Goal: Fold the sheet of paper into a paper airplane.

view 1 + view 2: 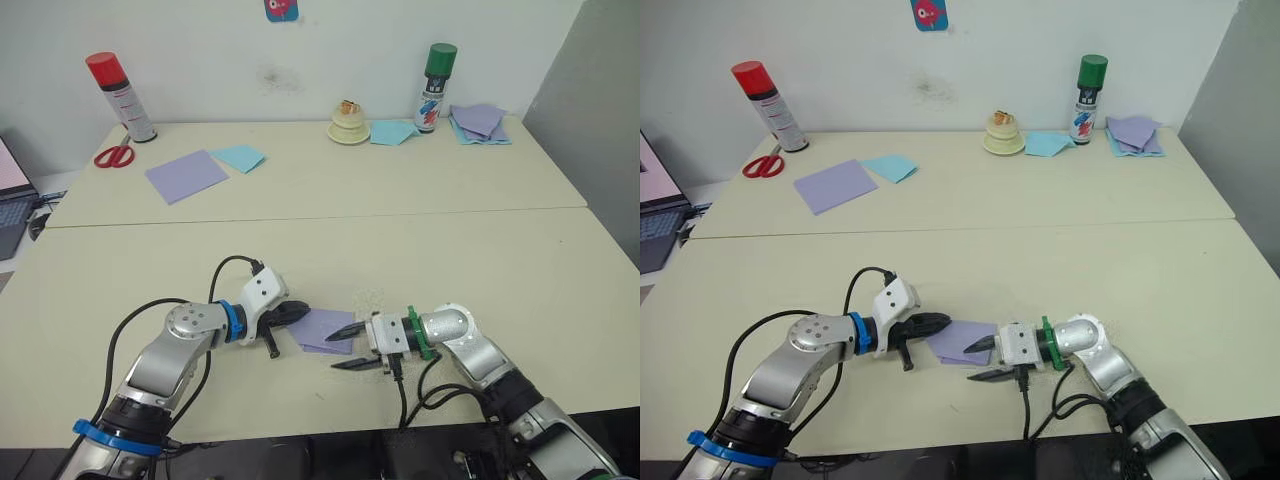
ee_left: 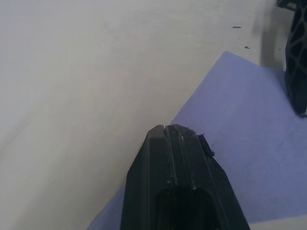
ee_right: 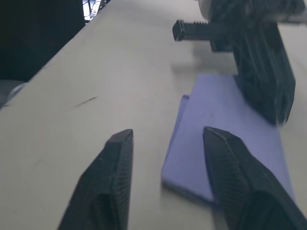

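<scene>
Near the front edge of the tabletop, roughly midway along it, we see the sheet of paper lying flat: a small lavender piece, folded, with one layer's edge showing along its side. Our two hands meet over it from opposite sides. Our left hand has its black fingers pressed together, and their tips rest on the paper's left edge; we see nothing gripped between them. Our right hand is spread apart: one finger lies over the paper's right edge, the other finger sits on bare tabletop just in front of the paper. It has hold of nothing.

Along the back edge we see a red-capped spray can at the left corner with red scissors beside it, then a smooth lavender square touching a light-blue sheet. Further right stand a small cream dish, another blue sheet, a green-capped spray can and a pile of lavender and blue sheets near the right corner.
</scene>
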Robot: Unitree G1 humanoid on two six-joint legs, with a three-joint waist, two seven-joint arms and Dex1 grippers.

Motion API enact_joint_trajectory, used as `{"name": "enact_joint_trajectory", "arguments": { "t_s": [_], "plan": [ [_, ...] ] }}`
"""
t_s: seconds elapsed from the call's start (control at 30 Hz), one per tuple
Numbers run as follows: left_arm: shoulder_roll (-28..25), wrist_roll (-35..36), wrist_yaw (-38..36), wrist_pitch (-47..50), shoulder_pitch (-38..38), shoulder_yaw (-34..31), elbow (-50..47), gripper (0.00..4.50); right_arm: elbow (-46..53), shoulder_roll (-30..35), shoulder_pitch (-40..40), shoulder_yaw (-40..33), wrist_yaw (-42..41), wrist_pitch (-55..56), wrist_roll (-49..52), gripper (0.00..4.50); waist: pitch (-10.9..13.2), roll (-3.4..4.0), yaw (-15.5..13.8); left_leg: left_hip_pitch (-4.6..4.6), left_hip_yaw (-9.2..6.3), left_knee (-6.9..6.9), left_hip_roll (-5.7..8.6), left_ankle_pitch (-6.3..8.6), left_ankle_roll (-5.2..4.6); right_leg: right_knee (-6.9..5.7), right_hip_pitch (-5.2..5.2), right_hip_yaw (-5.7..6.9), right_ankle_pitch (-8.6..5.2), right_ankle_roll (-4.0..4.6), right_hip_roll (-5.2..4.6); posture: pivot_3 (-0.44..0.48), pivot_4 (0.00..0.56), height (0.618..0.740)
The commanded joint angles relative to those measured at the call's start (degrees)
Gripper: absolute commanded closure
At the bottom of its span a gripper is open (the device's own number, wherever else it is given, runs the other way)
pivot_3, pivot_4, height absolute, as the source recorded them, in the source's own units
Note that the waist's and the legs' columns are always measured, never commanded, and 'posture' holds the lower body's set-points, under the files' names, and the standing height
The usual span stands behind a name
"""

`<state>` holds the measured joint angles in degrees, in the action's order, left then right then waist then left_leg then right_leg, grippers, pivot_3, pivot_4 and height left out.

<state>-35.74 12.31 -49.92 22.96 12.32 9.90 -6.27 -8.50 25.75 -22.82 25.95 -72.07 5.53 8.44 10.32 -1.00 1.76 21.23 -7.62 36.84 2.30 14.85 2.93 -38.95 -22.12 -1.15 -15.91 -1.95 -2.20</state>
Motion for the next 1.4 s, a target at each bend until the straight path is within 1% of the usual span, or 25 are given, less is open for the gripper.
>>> {"name": "enact_joint_trajectory", "arguments": {
  "t_s": [0.03,0.13,0.17,0.23,0.3,0.37,0.4,0.47,0.53,0.63,0.7,0.77,0.83,0.93,1.07,1.2,1.3,1.37,1.4],
  "plan": [
    [-0.14,-2.47,1.38,0.55,-1.83,1.07,1.61,4.50,9.47,1.36,-0.25,-4.73,0.37,-16.49,9.45,2.21,-0.01,0.01,0.05,-0.03,0.00,-0.01,-0.02,0.00,0.00,0.00,0.03,-0.01,0.00,0.00,-0.04,0.000,0.150,0.740],
    [-0.05,-2.50,2.11,-0.02,-2.56,0.77,1.08,4.50,13.31,1.31,-1.28,-8.35,3.47,-25.72,13.90,2.21,-0.01,0.02,0.06,-0.09,-0.03,-0.03,-0.08,0.00,0.00,0.00,0.06,0.00,-0.02,-0.02,-0.07,0.000,0.150,0.740],
    [-0.02,-2.55,2.41,-0.65,-2.96,0.63,0.52,4.50,13.90,0.36,-1.81,-9.90,5.44,-28.25,15.43,2.37,-0.01,0.02,0.07,-0.10,-0.04,-0.03,-0.09,0.00,0.00,0.00,0.07,0.01,-0.02,-0.02,-0.07,0.000,0.150,0.740],
    [0.09,-2.65,3.31,-1.65,-3.75,0.29,-0.40,4.50,14.38,-2.96,-2.79,-12.86,11.00,-32.28,17.56,2.81,-0.02,0.02,0.11,-0.11,-0.02,-0.04,-0.09,0.00,0.00,0.00,0.07,-0.01,-0.06,-0.08,-0.07,0.000,0.150,0.740],
    [0.26,-2.68,3.90,-2.61,-4.50,0.08,-0.98,4.50,13.28,-5.80,-3.27,-12.94,16.24,-32.41,14.85,3.51,-0.02,0.03,0.13,-0.11,0.01,-0.08,-0.10,0.00,0.00,0.00,0.04,-0.04,-0.04,-0.05,-0.06,0.000,0.150,0.740],
    [0.57,-3.24,5.01,-3.78,-5.04,-0.23,-0.83,4.50,10.79,-7.03,-2.97,-9.51,19.11,-28.27,8.60,4.24,-0.03,0.04,0.06,-0.11,0.01,-0.12,-0.09,0.00,0.00,0.00,0.01,-0.03,-0.03,-0.03,-0.07,0.000,0.150,0.740],
    [0.51,-4.25,5.59,-4.97,-5.22,0.04,-0.41,4.50,9.00,-7.27,-2.58,-6.86,19.58,-25.80,5.32,4.45,-0.03,0.03,0.04,-0.11,0.00,-0.13,-0.07,0.00,0.00,0.01,0.01,-0.02,-0.02,-0.01,-0.07,0.000,0.150,0.740],
    [0.58,-5.07,5.97,-6.08,-5.52,0.34,0.10,4.50,4.75,-7.76,-1.91,-2.90,20.48,-21.10,0.17,4.45,-0.04,0.03,0.05,-0.10,0.02,-0.15,-0.05,0.01,0.00,0.04,0.00,-0.02,-0.02,-0.01,-0.07,0.000,0.150,0.740],
    [1.00,-5.39,6.58,-6.61,-5.82,0.24,0.26,4.50,0.07,-8.45,-1.31,-1.04,21.82,-16.96,-3.10,4.45,-0.04,0.03,0.06,-0.10,0.06,-0.18,-0.03,0.00,0.00,0.06,0.00,-0.02,-0.02,-0.01,-0.05,0.000,0.150,0.740],
    [1.44,-5.35,6.84,-6.56,-6.29,0.13,-0.16,4.50,-4.60,-9.34,-0.82,-0.50,23.00,-13.46,-5.48,4.45,-0.11,0.04,0.20,-0.23,0.12,-0.20,-0.04,0.00,0.00,0.05,0.08,-0.09,-0.04,-0.06,-0.04,0.000,0.150,0.740],
    [1.67,-5.42,7.09,-6.42,-6.51,0.13,-0.46,4.50,-5.80,-9.68,-0.46,-0.88,23.36,-12.68,-5.98,4.45,-0.13,0.04,0.21,-0.40,0.09,-0.21,-0.07,0.00,0.00,0.06,0.25,-0.07,-0.16,-0.25,-0.04,0.000,0.150,0.740],
    [1.90,-5.17,7.33,-5.95,-6.81,0.03,-0.76,4.50,-6.72,-9.32,-0.23,-1.03,23.86,-12.12,-7.01,4.45,-0.20,0.07,0.21,-0.46,0.05,-0.21,-0.09,0.00,0.00,0.06,0.32,-0.05,-0.18,-0.26,0.00,0.000,0.150,0.740],
    [2.01,-4.92,7.77,-5.25,-7.26,-0.37,-1.02,4.50,-7.17,-8.59,0.10,-1.06,23.93,-11.46,-8.01,4.45,-0.35,0.12,0.21,-0.46,0.02,-0.21,-0.09,0.00,0.00,0.06,0.34,-0.02,-0.19,-0.25,0.03,0.000,0.150,0.740],
    [2.21,-2.58,9.70,-2.16,-8.51,-4.15,-1.41,4.50,-6.69,-7.54,0.85,-1.96,23.06,-11.25,-7.70,4.45,-0.56,0.17,0.20,-0.46,0.02,-0.21,-0.06,0.01,0.00,0.06,0.35,-0.02,-0.19,-0.24,0.03,0.000,0.150,0.740],
    [1.72,-0.71,8.52,-1.79,-10.53,-6.03,-3.09,4.50,-5.99,-7.41,1.44,-2.44,22.44,-11.37,-6.79,4.45,-0.77,0.23,0.08,-0.45,-0.02,-0.22,-0.05,0.01,0.00,0.10,0.37,0.01,-0.20,-0.25,0.01,0.000,0.150,0.740],
    [1.75,-0.15,7.67,-1.69,-10.99,-5.72,-4.03,4.50,-5.05,-7.34,2.06,-2.12,21.38,-10.85,-6.48,4.45,-0.87,0.27,0.00,-0.45,-0.02,-0.26,-0.01,0.01,0.00,0.21,0.42,0.02,-0.20,-0.25,0.00,0.000,0.150,0.740],
    [1.78,-0.89,7.17,-1.96,-9.60,-4.85,-2.44,4.50,-3.16,-8.01,2.62,-3.05,20.65,-11.80,-4.29,4.45,-0.89,0.28,-0.13,-0.45,-0.04,-0.30,0.01,0.01,0.00,0.30,0.45,0.05,-0.21,-0.25,0.00,0.000,0.150,0.740],
    [1.33,-1.11,5.49,-2.13,-8.43,-3.79,-1.14,4.50,-1.64,-8.03,2.75,-4.00,19.40,-12.89,-2.48,4.45,-0.89,0.28,-0.19,-0.44,-0.05,-0.34,0.02,0.01,0.00,0.34,0.45,0.06,-0.21,-0.26,0.00,0.000,0.150,0.740],
    [0.63,-0.88,3.52,-2.05,-7.37,-3.19,-0.33,4.50,-0.96,-7.34,2.60,-4.55,18.32,-12.67,-1.84,4.29,-0.89,0.29,-0.27,-0.44,-0.05,-0.35,0.03,0.01,0.00,0.36,0.46,0.06,-0.21,-0.26,0.00,0.000,0.150,0.740]
  ]
}}
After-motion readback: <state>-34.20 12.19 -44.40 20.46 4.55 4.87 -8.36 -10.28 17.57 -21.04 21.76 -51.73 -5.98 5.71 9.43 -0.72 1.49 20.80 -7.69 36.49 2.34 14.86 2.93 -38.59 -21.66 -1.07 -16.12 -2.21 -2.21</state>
